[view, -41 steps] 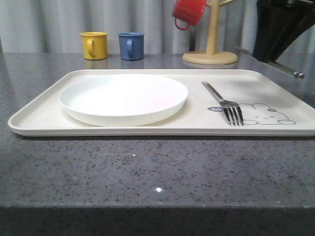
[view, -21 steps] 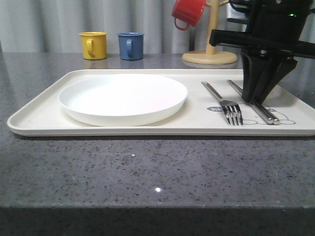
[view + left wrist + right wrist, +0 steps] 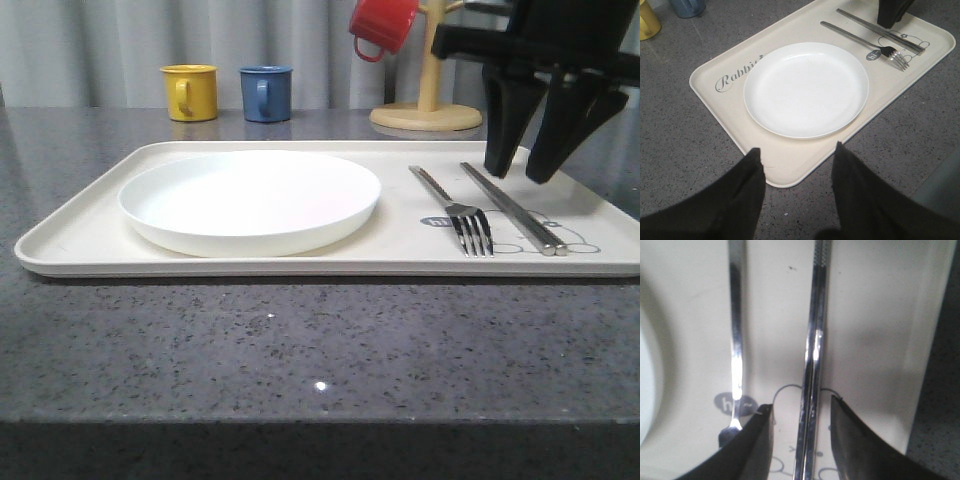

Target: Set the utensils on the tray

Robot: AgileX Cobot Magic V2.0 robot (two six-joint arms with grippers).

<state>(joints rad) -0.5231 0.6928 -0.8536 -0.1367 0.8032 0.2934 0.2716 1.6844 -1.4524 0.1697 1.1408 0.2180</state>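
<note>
The cream tray lies on the dark counter. On its right part a silver fork lies beside a pair of chopsticks, which rest side by side over the drawn rabbit. My right gripper hangs open just above the chopsticks. In the right wrist view the chopsticks run between the spread fingers of the right gripper, untouched, with the fork alongside. My left gripper is open and holds nothing, above a corner of the tray.
A round white plate takes up the tray's left half. Behind the tray stand a yellow mug, a blue mug and a wooden mug tree carrying a red mug.
The right gripper came down onto the tray with the chopsticks, left them lying right of the fork, then opened and rose a little. Fork, plate and tray stayed put.
</note>
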